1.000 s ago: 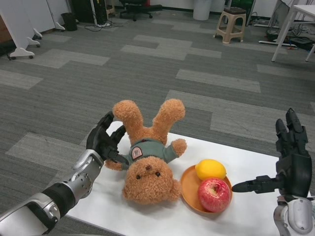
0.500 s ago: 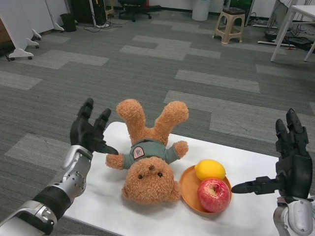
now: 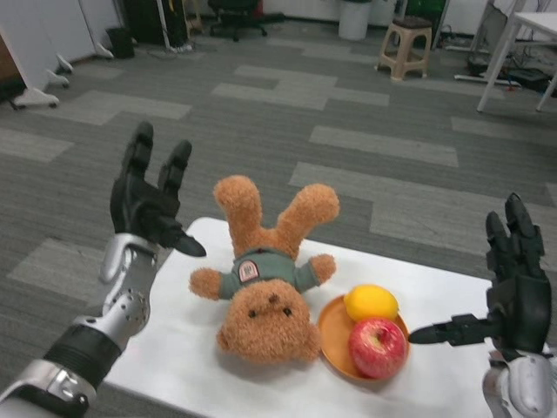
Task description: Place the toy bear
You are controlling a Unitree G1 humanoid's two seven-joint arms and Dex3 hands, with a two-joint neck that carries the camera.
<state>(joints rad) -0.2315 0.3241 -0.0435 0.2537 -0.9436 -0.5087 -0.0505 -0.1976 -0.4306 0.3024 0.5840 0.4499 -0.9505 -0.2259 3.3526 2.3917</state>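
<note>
The toy bear [image 3: 265, 292] has been released by the left hand [image 3: 148, 205], now raised clear with fingers spread, and lies head-down on the table [image 3: 435, 383] touching the plate [image 3: 335, 335]; placement is judged complete, the right hand [image 3: 513, 292] likewise empty.

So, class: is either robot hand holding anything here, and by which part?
Nothing is held. The left robot hand is raised, open, clear of the bear; the right robot hand is open beside the plate.
</note>
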